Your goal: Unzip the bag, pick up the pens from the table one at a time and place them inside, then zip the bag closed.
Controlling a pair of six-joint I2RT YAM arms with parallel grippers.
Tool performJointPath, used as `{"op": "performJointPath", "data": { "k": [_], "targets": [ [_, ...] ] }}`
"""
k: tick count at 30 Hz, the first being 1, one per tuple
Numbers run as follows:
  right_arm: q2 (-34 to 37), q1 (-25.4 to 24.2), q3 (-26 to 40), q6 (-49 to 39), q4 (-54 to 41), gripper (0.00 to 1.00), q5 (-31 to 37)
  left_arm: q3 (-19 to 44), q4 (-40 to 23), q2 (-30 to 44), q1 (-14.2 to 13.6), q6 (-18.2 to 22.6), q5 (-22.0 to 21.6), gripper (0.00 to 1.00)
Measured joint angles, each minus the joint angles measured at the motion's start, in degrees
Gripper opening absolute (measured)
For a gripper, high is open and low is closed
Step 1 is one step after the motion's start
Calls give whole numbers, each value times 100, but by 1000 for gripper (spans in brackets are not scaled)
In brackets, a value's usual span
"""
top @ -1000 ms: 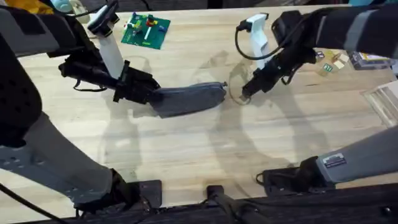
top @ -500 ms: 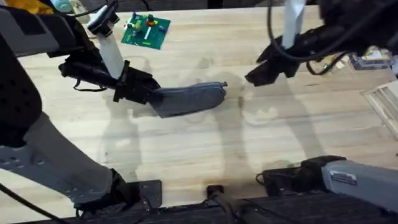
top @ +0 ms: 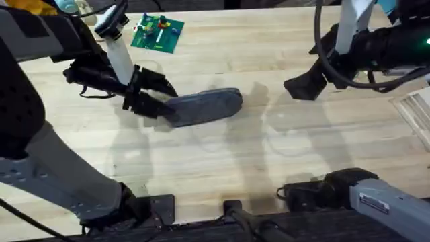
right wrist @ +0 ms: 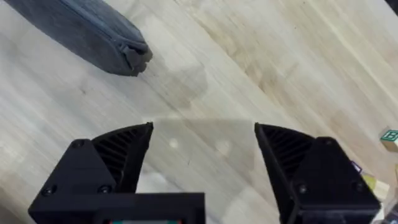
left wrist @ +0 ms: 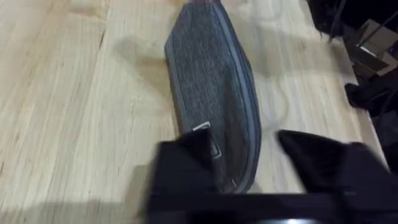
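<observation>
The elongated grey fabric bag (top: pixel 201 107) lies centre-left on the light wooden table (top: pixel 222 168), long axis nearly horizontal. The left gripper (top: pixel 153 101), jaws spread, straddles its left end; the right gripper (top: pixel 300 87) hovers released, well right.

Grey fabric pencil pouch (top: pixel 201 107) lying flat on the wooden table (top: pixel 222 168).
Elongated with rounded ends, the pouch runs lengthwise along the planks; its zipper appears closed, with the pull at one rounded end.
</observation>
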Motion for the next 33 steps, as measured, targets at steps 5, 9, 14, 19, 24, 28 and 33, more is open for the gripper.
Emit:
{"op": "performJointPath", "data": {
  "k": [5, 9, 14, 19, 24, 28, 33],
  "targets": [
    [-1, 0, 0, 0, -231, 998, 53, 0, 1, 0, 0, -14, 19, 990],
    [0, 0, 0, 0, -383, 998, 65, 0, 0, 0, 0, -13, 20, 992],
    [-2, 0, 0, 0, -452, 998, 65, 0, 4, 0, 0, -13, 20, 992],
    [0, 0, 0, 0, -459, 998, 65, 0, 37, 0, 0, -11, 20, 996],
    [-2, 0, 0, 0, -463, 998, 252, 210, -35, 0, 0, -11, 17, 997],
    [0, 0, 0, -2, -465, 998, 394, 787, -407, 0, 21, -7, -51, 996],
    [0, 0, 0, -2, -467, 998, 454, 1696, -1036, 0, 50, -9, -477, 997]
  ]
}}
